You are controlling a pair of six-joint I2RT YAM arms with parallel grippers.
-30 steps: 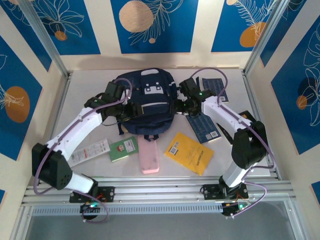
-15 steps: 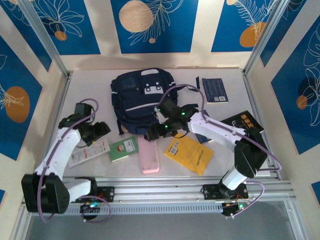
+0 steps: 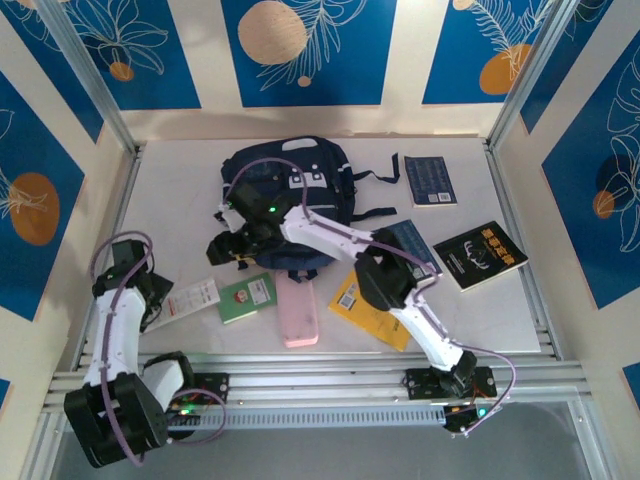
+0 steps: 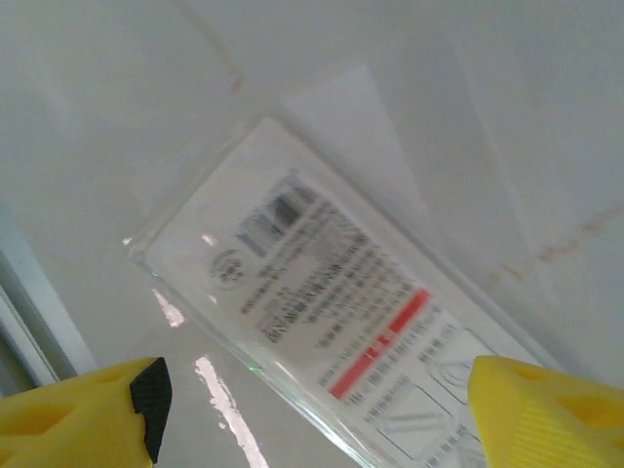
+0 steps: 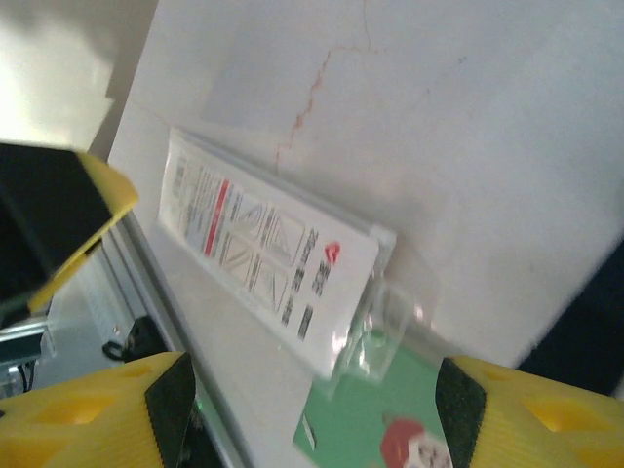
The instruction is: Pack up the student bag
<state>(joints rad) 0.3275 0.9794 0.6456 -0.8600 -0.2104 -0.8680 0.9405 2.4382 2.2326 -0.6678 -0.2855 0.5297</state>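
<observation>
The student bag [image 3: 290, 175], a navy backpack with pale patches, lies at the back middle of the table; its dark edge [image 5: 597, 336] shows in the right wrist view. My right arm reaches leftward across the bag's front. The right gripper [image 3: 222, 247] [image 5: 312, 402] is open, hovering above a white packet [image 5: 261, 255] and a green booklet [image 5: 390, 434]. My left gripper [image 3: 155, 290] [image 4: 312, 395] is open low over the same clear-wrapped white packet [image 3: 187, 300] [image 4: 322, 307]. It holds nothing.
In front of the bag lie the green booklet [image 3: 247, 297], a pink pencil case [image 3: 300, 312] and a yellow book [image 3: 372, 310]. A blue book [image 3: 412, 243], a black book [image 3: 480, 255] and a dark book [image 3: 430, 180] lie to the right. Metal rails [image 3: 120, 210] edge the table.
My left arm pulled back from the bag to the near left and its jaws opened wider. My right arm swung from the bag's right side across its front to the left.
</observation>
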